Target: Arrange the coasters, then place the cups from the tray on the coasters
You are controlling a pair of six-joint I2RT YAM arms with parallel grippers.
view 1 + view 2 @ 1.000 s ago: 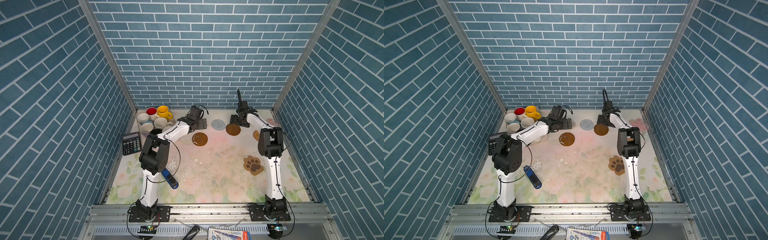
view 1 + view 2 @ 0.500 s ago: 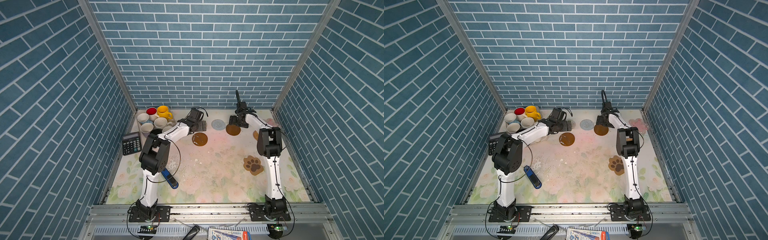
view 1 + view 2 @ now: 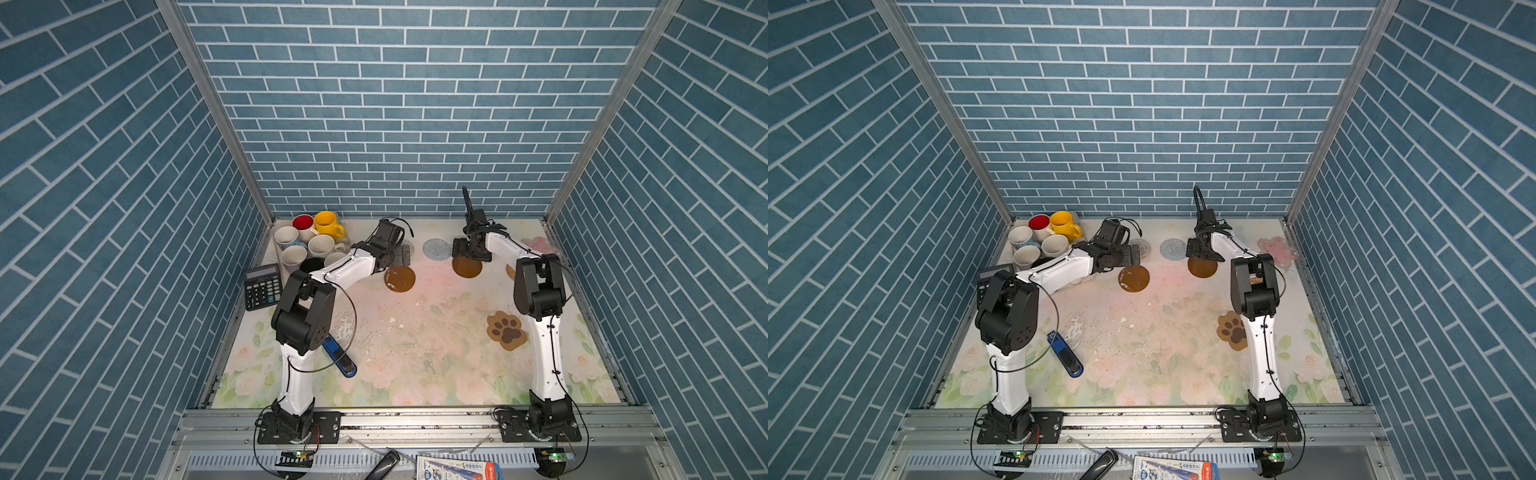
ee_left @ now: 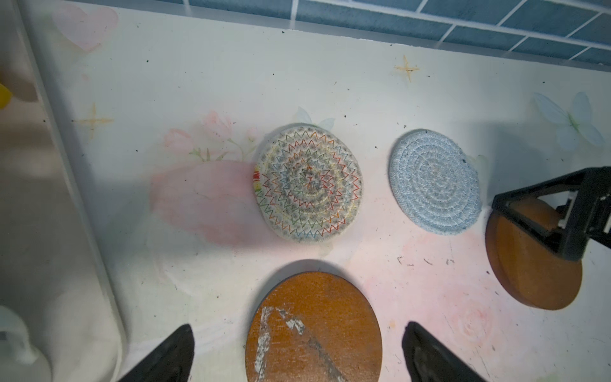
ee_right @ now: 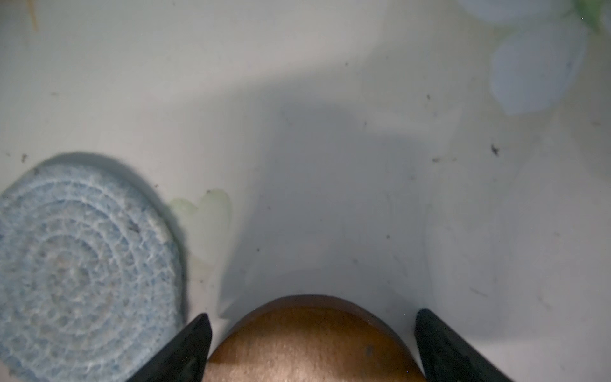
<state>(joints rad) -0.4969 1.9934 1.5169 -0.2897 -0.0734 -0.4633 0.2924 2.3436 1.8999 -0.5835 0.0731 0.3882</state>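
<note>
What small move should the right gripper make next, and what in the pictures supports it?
Probably keep the right gripper open and go on drawing the plain brown disc toward the front. Its jaws stand open on either side of the disc's edge and hold nothing. The disc lies flat close to the light blue woven coaster, so it may need a pull to space it out.

Tray in back left corner; cups all in it. Calculator just before tray, by left wall. First woven coaster just right of tray; second woven coaster further right, same row. First disc coaster right of tray, before first woven coaster. Second disc coaster further right, before and right of second woven coaster. Flower-shaped coaster far right of tray, at back. Paw-shaped coaster far right, well before tray.
</note>
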